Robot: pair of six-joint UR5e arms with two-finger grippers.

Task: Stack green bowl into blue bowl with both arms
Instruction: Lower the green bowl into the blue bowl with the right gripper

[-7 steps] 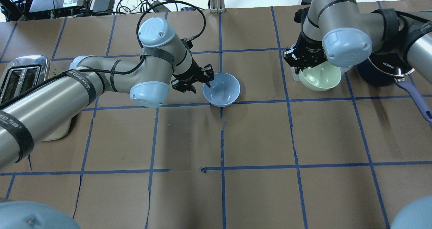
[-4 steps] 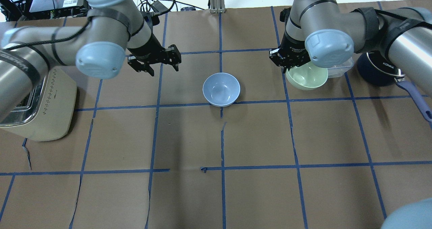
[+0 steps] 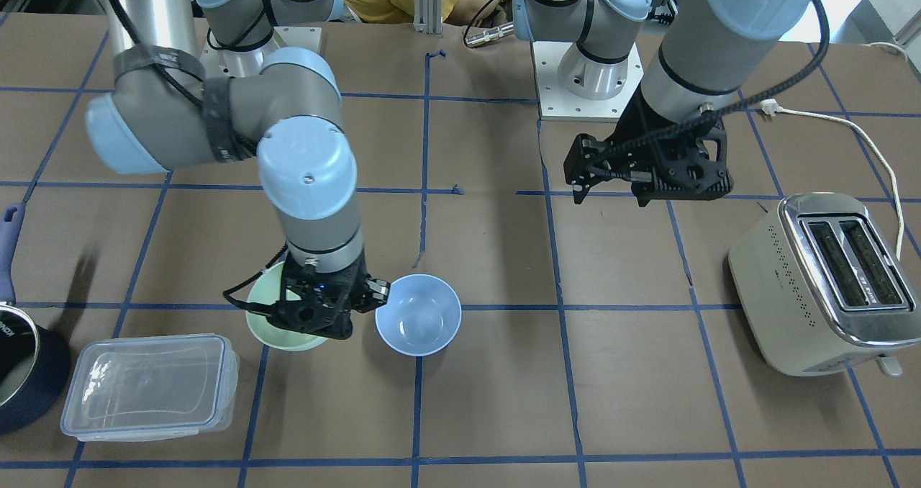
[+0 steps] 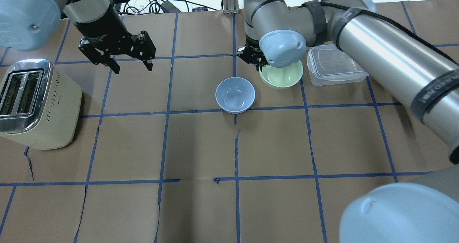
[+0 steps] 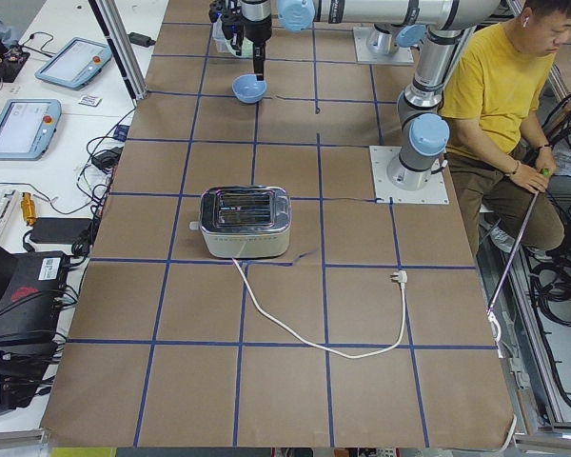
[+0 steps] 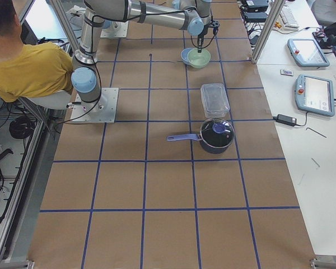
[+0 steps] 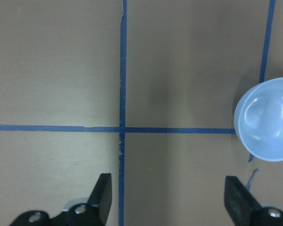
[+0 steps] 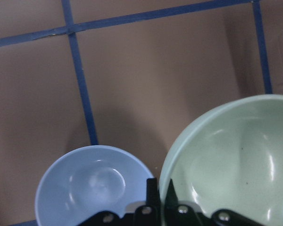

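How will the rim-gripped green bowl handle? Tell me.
Likely stiff: the green bowl looks round with the right gripper pinching its rim. Probably light, though this one-sided hold may let it tilt. Its smooth wall could slip.

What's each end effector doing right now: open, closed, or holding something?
Left end effector: open, empty.
Right end effector: closed on the green bowl at its rim.

Toaster (image 4: 39,103), clear container (image 4: 331,65), navy pot (image 6: 217,135)
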